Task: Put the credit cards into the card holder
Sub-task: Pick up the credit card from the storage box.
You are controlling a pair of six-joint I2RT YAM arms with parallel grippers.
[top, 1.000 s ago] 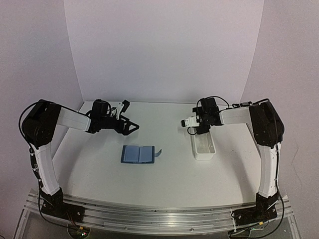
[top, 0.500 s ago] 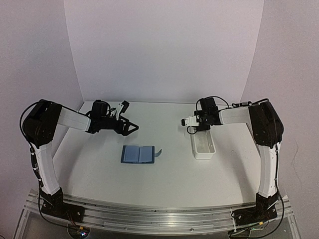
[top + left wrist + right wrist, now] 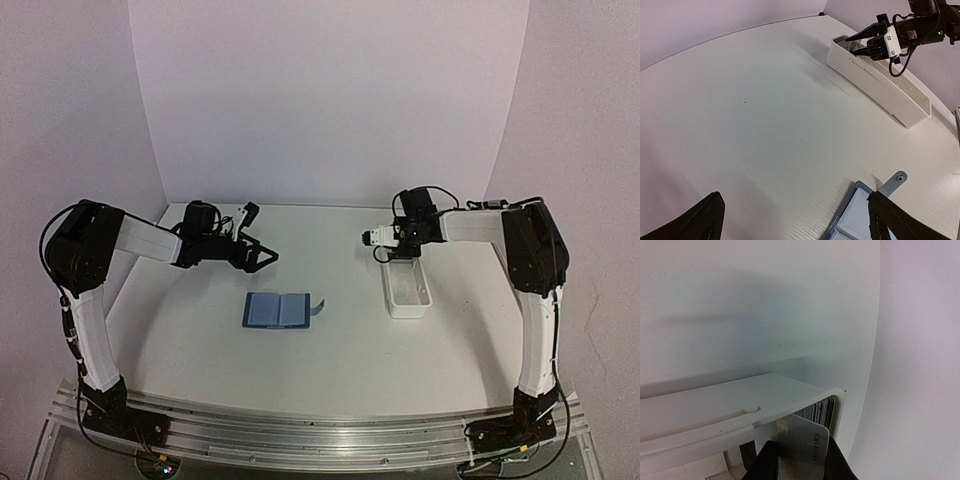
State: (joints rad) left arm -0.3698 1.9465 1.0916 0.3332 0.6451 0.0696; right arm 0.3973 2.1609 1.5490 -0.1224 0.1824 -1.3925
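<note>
1. Card holder (image 3: 278, 310): small, dark-blue, nearly square folding wallet. It lies open and flat on the white table (image 3: 330, 350), just to the 9 o'clock side of the table's middle. Its pale grey-blue pocket pages face up. The left wrist view catches only one corner of it (image 3: 856, 220).
2. Snap tab (image 3: 893, 180): short grey-blue strap with a round stud. It juts from the card holder's 3 o'clock edge and lies on the table.
3. Tray (image 3: 408, 312): long white rectangular plastic trough, at 3 o'clock from the card holder and well apart from it. Its long axis runs from 12 to 6 o'clock.
4. Stack of cards (image 3: 818, 410): dark, stripe-edged cards standing on edge against the tray's 12 o'clock end wall.
5. Credit card (image 3: 802, 442): pale silver-white plastic with a gold chip and printed lettering. It is tilted up at the tray's 12 o'clock end, in front of the stack.
6. Right gripper (image 3: 800, 463): black, two-fingered, reaching down over the tray's 12 o'clock end (image 3: 398, 258). Its fingers are closing on the credit card, which is between them.
7. Left gripper (image 3: 264, 256): black, two-fingered, hovering above the table at about 12 o'clock from the card holder. Its fingers are spread wide with nothing between them (image 3: 794, 197).
</note>
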